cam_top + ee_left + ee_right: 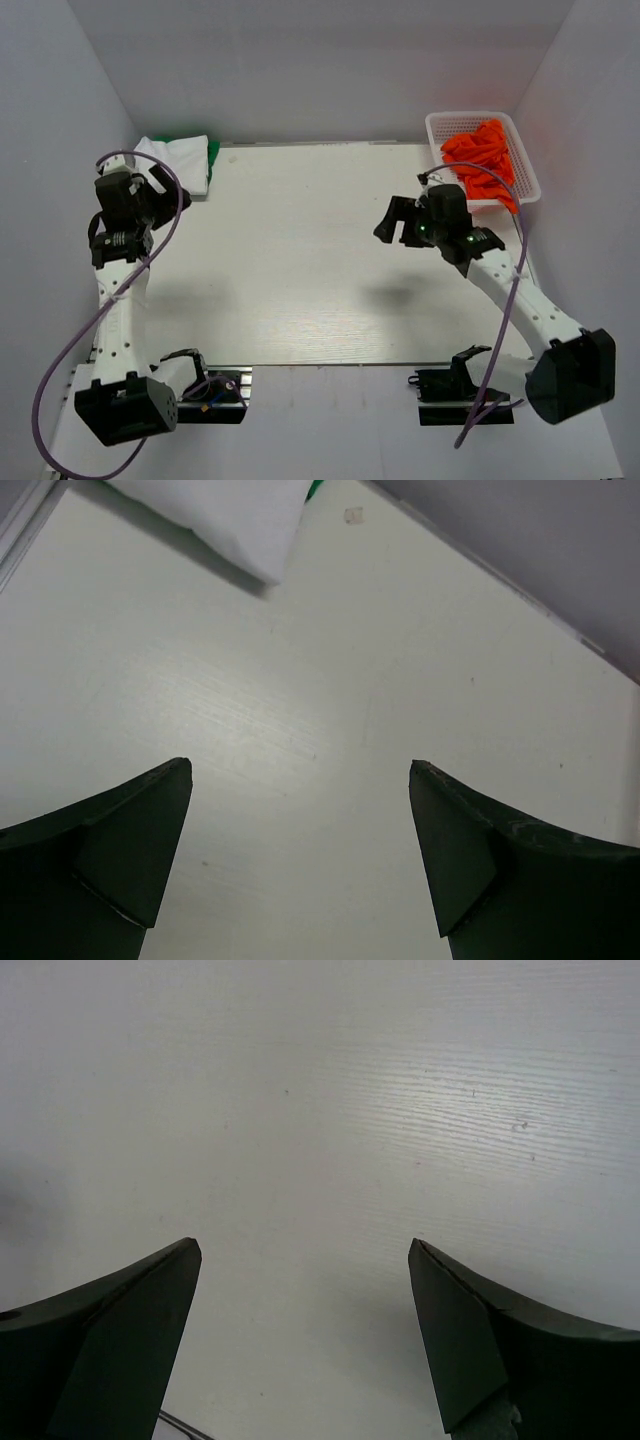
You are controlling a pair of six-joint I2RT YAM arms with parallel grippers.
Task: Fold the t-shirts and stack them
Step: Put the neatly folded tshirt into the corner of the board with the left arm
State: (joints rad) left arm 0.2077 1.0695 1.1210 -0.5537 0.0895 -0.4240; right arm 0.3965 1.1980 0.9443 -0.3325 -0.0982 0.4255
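A folded white t-shirt [180, 160] lies on top of a bright green t-shirt [213, 154] at the table's far left corner; only a green edge shows. The white shirt's corner also shows in the left wrist view [220, 515], with a sliver of the green t-shirt [314, 490] beside it. My left gripper [160, 186] is open and empty, just in front of the stack. My right gripper [398, 225] is open and empty above the right part of the table, near the basket. Both wrist views show wide-apart fingers [130, 850] [470, 1350] over bare tabletop.
A white plastic lattice basket [440, 125] holding orange cloth [482, 160] stands at the far right corner. White walls enclose the table on the left, back and right. The arm bases and cables sit at the near edge.
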